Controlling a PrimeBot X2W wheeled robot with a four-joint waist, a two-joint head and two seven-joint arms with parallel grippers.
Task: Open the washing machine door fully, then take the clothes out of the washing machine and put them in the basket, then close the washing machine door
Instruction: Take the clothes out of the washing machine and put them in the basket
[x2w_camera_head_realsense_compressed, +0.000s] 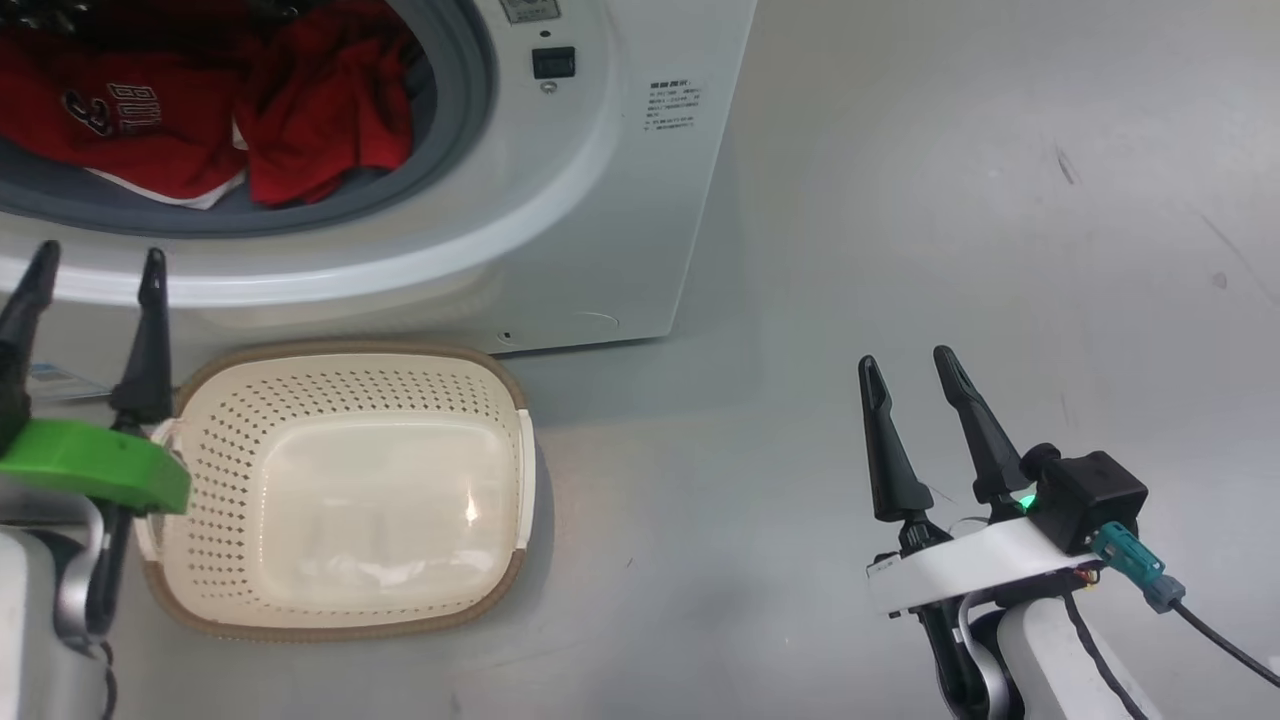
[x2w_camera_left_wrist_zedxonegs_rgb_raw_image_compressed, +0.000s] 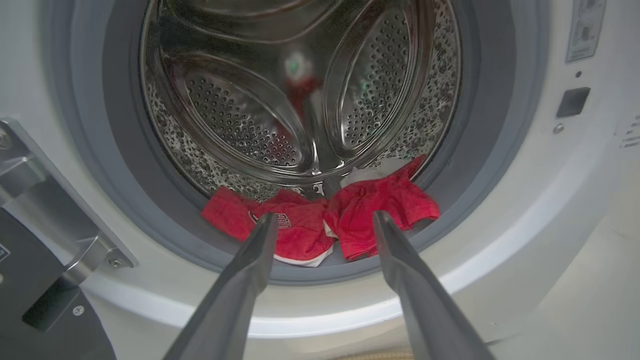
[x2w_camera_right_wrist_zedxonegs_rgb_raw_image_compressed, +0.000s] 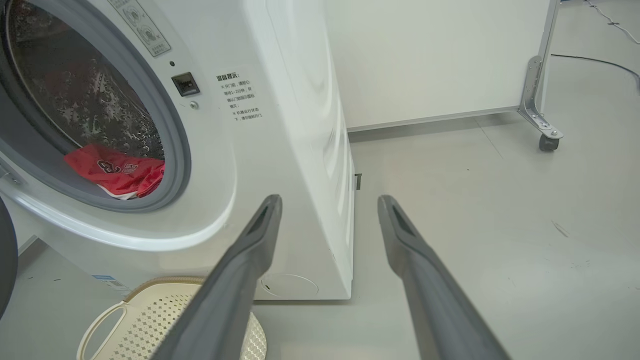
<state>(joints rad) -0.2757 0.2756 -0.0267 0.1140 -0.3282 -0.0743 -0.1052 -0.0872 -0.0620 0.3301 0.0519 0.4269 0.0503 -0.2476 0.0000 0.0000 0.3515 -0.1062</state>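
Left wrist view looks straight into the drum (x2w_camera_left_wrist_zedxonegs_rgb_raw_image_compressed: 235, 115). The door (x2w_camera_left_wrist_zedxonegs_rgb_raw_image_compressed: 35, 300) seems swung aside on its hinge, so I judge the step now is taking out the clothes (x2w_camera_left_wrist_zedxonegs_rgb_raw_image_compressed: 387, 212). They lie at the front bottom of the drum, partly over the grey seal (x2w_camera_left_wrist_zedxonegs_rgb_raw_image_compressed: 145, 200). The left gripper (x2w_camera_left_wrist_zedxonegs_rgb_raw_image_compressed: 325, 216) is spread wide and holds nothing, with its tips before the fabric. It is better to enter low over the seal and pinch a thick fold, not a thin edge. The basket (x2w_camera_head_realsense_compressed: 350, 348) stands empty just below the mouth. The right gripper (x2w_camera_head_realsense_compressed: 906, 357) is also spread and empty, well aside.
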